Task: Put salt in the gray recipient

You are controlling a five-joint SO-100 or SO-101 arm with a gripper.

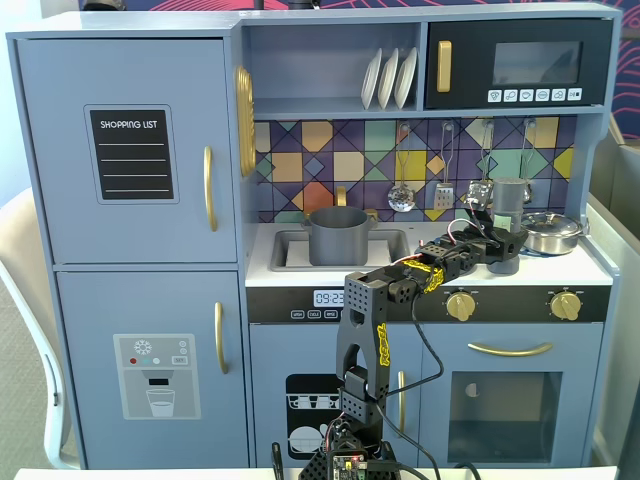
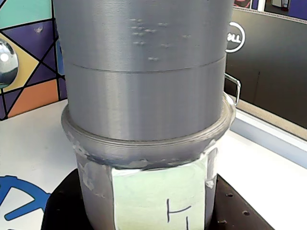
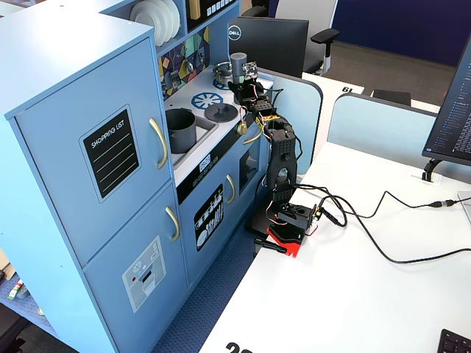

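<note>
The salt (image 2: 144, 96) fills the wrist view: a dark-gray cylinder with a light-green label low down. It stands upright between my black jaws, which press on both of its lower sides. My gripper (image 2: 158, 213) is shut on it. In a fixed view the salt (image 1: 511, 196) rises over the right of the stove, with the gripper (image 1: 503, 242) at its lower part. The gray recipient (image 1: 338, 235) sits in the sink to the left, well apart. In the other fixed view the salt (image 3: 238, 66) is far back on the counter and the gray recipient (image 3: 180, 129) is nearer.
A shiny steel lidded pan (image 1: 552, 232) stands right of the salt. A flat gray lid (image 3: 221, 112) lies on the stove between sink and gripper. Utensils (image 1: 444, 190) hang on the tiled back wall. The microwave shelf (image 1: 515, 110) overhangs the stove.
</note>
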